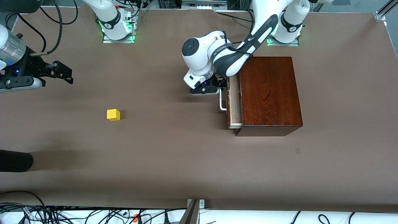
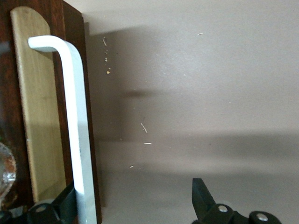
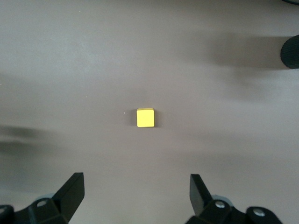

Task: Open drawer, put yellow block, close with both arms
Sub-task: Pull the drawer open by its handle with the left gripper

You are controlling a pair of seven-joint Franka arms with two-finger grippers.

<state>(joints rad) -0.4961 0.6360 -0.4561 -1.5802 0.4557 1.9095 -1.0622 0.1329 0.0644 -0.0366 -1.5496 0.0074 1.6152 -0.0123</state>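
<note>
Drawer (image 1: 235,102) drawn a little way out of the mahogany box (image 1: 270,91) at the left arm's end of the bench (image 1: 174,149), opening toward the right arm's end, long axis and white handle (image 1: 222,101) running from nearer the front camera to farther from it. Left gripper (image 1: 221,84) at the handle, fingers (image 2: 203,198) spread, one on each side of the white bar, not clamped. Yellow block (image 1: 113,114) flat on bare bench well apart toward the right arm's end, nothing between it and the drawer; right gripper (image 1: 69,75) up over that end, fingers (image 3: 198,191) spread wide, empty.
</note>
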